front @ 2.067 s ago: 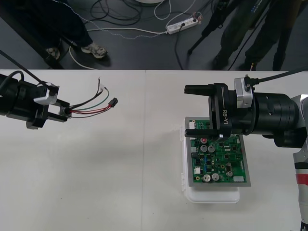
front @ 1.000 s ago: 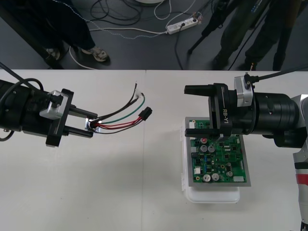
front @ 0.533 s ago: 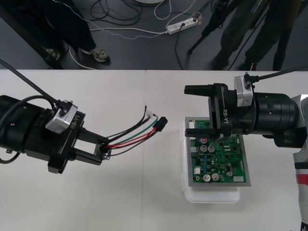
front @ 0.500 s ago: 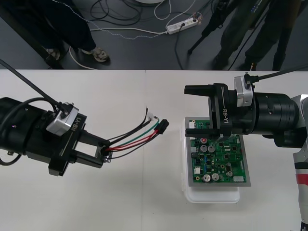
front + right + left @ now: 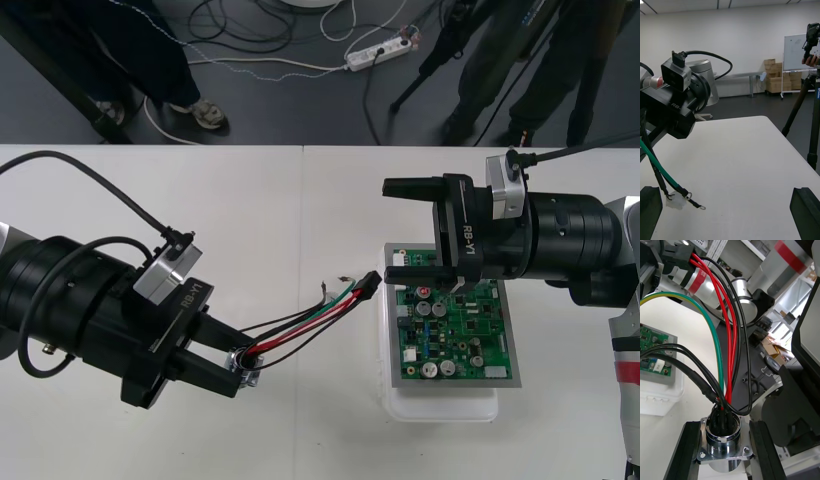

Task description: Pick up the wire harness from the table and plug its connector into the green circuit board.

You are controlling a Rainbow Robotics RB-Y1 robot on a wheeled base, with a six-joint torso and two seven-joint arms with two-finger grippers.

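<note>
My left gripper (image 5: 236,377) is shut on the harness's round metal socket (image 5: 244,383), held above the table left of the green circuit board (image 5: 455,338). Red and black wires (image 5: 305,325) run from the socket up to the small black plug (image 5: 367,284), which hangs in the air just beside the board's far left corner. In the left wrist view the flanged socket (image 5: 724,439) sits between my fingers (image 5: 687,453), and the plug (image 5: 677,257) is at the wires' far end. My right gripper (image 5: 402,230) stands open over the board's far edge.
The board rests on a white base (image 5: 440,408) at the table's right. In the right wrist view the left gripper (image 5: 673,108) with its camera is close by, and loose green and black wire ends (image 5: 677,193) dangle over the table. Dark floor with cables lies beyond the far edge.
My left arm has carried the harness to the right and toward the front, bringing the plug from mid-table to the board's far left corner. The right arm has not moved.
</note>
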